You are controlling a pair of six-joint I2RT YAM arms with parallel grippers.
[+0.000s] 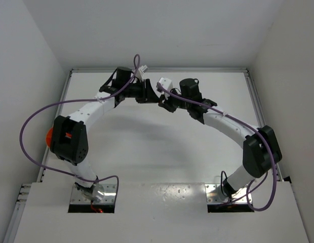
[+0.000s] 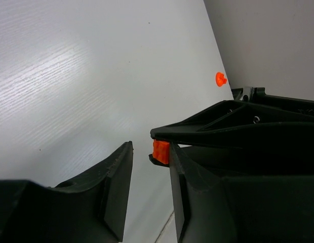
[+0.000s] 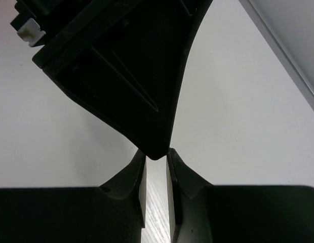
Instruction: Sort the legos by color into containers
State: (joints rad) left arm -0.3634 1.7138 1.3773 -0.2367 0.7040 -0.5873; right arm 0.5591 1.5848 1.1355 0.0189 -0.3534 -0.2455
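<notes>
Top external view gives you a white worktop (image 1: 147, 152) boxed in by plain white walls (image 1: 147, 30), with both arms reaching to meet at the upper middle of the frame. A sliver of the orange bowl (image 1: 47, 136) shows at the left edge, mostly hidden behind the left arm's elbow. In the left wrist view your left fingers (image 2: 114, 187) stand released, with bare worktop showing in the gap between them. The orange lego (image 2: 160, 152) sits at the centre of that frame, just beside the right-hand finger and right under the tip of the other arm's black fingers. Its longer side runs up and down the frame; which way its studs point is too blurred to tell. A second orange lego (image 2: 221, 79) lies at the upper right, near the worktop's edge by the wall. In the right wrist view your right fingers (image 3: 131, 187) are drawn nearly together, with only a slit between them; you cannot tell whether they grip anything.
</notes>
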